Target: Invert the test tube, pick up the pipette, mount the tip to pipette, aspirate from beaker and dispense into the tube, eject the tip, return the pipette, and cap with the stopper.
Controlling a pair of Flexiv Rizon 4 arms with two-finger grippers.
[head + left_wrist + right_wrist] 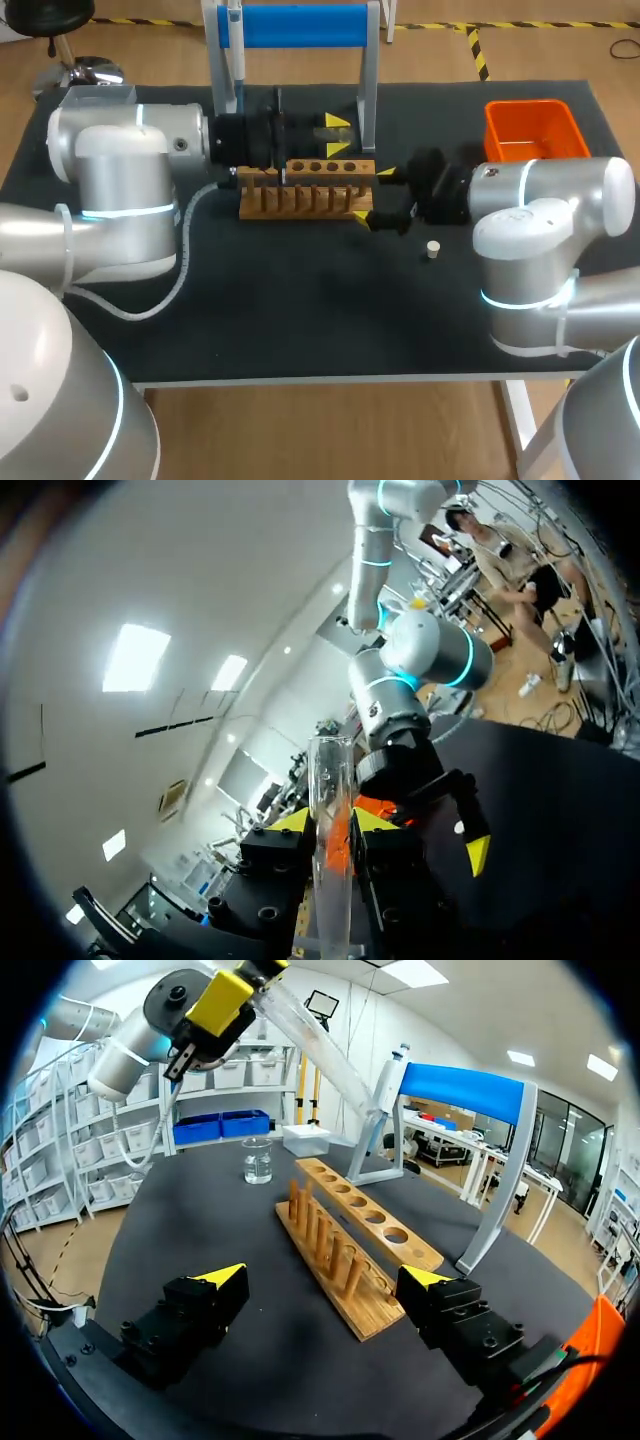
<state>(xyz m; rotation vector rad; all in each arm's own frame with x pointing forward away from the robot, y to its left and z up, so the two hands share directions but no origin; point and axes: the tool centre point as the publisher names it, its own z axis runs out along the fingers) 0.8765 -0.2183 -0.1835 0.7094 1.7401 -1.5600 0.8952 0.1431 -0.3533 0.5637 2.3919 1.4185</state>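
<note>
My left gripper (338,136) hangs above the back of the wooden tube rack (305,190), shut on a clear glass test tube (331,870) that runs lengthwise between its yellow tips. In the right wrist view the tube (310,1045) slants in the air over the rack (350,1235), well ahead of the fingers. My right gripper (375,194) stands open at the rack's right end, its fingers on either side of that end and apart from it. The pipette (390,1080) hangs on the blue stand (295,25). A small beaker (257,1160) stands beyond the rack. The pale stopper (433,249) lies on the mat.
An orange bin (530,130) sits at the table's back right corner. The blue stand's two posts rise just behind the rack. My left arm's cable loops over the black mat (300,320) to the left of the rack.
</note>
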